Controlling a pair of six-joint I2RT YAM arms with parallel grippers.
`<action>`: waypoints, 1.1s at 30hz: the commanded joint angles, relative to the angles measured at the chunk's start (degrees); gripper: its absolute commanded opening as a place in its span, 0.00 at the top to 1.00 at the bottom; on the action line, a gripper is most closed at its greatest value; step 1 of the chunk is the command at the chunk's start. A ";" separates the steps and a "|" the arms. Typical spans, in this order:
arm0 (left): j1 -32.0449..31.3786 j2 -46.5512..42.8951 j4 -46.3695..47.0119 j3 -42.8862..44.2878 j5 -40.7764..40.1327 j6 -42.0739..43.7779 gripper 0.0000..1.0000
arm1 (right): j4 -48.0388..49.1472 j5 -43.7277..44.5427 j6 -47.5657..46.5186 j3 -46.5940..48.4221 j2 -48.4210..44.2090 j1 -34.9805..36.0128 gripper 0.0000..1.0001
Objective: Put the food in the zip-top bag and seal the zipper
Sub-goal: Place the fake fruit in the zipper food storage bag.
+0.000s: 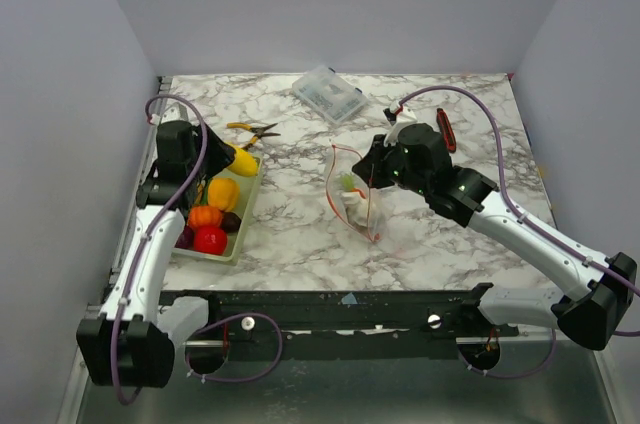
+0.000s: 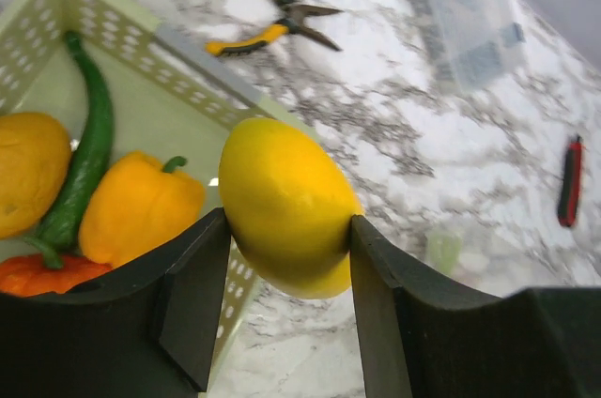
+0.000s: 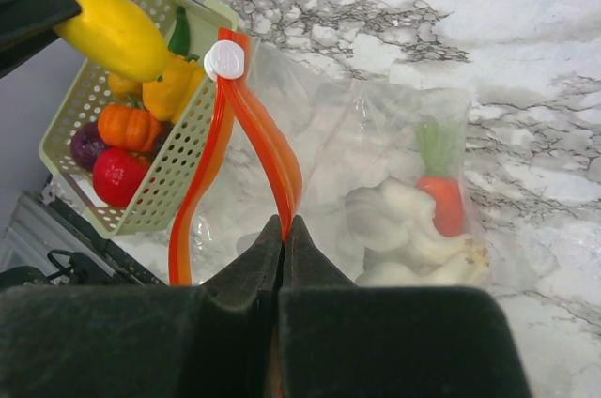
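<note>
My left gripper (image 2: 289, 221) is shut on the yellow lemon (image 2: 286, 201) and holds it above the right rim of the pale green basket (image 2: 188, 88); the lemon also shows in the top view (image 1: 242, 160). My right gripper (image 3: 284, 221) is shut on the red-orange zipper (image 3: 272, 149) and holds the clear zip-top bag (image 3: 376, 145) up with its mouth gaping toward the basket. A white slider (image 3: 224, 60) sits at the strip's far end. A carrot (image 3: 441, 206) and a white garlic (image 3: 394, 224) lie inside the bag (image 1: 355, 199).
The basket (image 1: 243, 227) holds a yellow pepper (image 2: 141, 206), a green chilli (image 2: 89, 149), an orange (image 2: 28, 168), a tomato (image 1: 210, 240) and other pieces. Yellow-handled pliers (image 1: 252, 131), a clear lidded box (image 1: 328, 93) and a red utility knife (image 1: 445, 131) lie further back.
</note>
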 commanded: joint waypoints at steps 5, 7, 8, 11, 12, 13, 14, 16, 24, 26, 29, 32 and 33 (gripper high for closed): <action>-11.93 -20.41 19.85 -8.34 19.73 9.13 1.00 | 3.75 -3.74 1.40 -0.68 1.12 0.31 1.00; -16.78 -23.80 24.22 -9.68 20.42 11.10 1.00 | 3.78 -3.75 1.44 -0.59 1.29 0.31 1.00; -19.21 -25.40 27.01 -10.62 20.97 12.02 1.00 | 3.78 -3.75 1.52 -0.64 1.23 0.33 1.00; -25.37 -28.52 33.42 -12.92 21.74 14.60 1.00 | 3.75 -3.75 1.74 -0.59 1.12 0.30 1.00; -27.83 -28.92 34.89 -13.27 21.63 16.38 1.00 | 3.75 -3.74 1.81 -0.57 1.11 0.32 1.00; -29.95 -28.91 35.55 -13.35 21.09 18.52 1.00 | 3.71 -3.75 1.86 -0.52 1.09 0.33 1.00; -32.71 -28.45 35.73 -13.28 19.91 20.56 1.00 | 3.75 -3.75 1.86 -0.45 1.03 0.32 1.00; -38.32 -26.47 33.91 -12.17 14.03 25.48 1.00 | 3.78 -5.62 2.20 -0.40 0.85 0.27 1.00; -53.60 -16.19 35.51 -9.12 -8.51 42.05 1.00 | 3.69 -6.21 2.71 0.12 0.30 0.33 1.00; -53.83 -14.22 37.32 -9.50 -10.10 42.48 1.00 | 3.62 -6.50 2.82 0.33 0.25 0.33 1.00; -53.92 -11.66 39.71 -10.10 -14.17 42.85 1.00 | 3.28 -6.56 2.74 0.41 0.13 0.32 1.00; -53.90 -10.16 42.01 -11.25 -17.22 43.11 1.00 | 3.07 -6.21 2.85 0.28 -0.23 0.29 1.00; -53.90 -9.61 42.52 -11.38 -18.02 42.78 1.00 | 2.92 -6.12 2.77 0.34 -0.34 0.29 1.00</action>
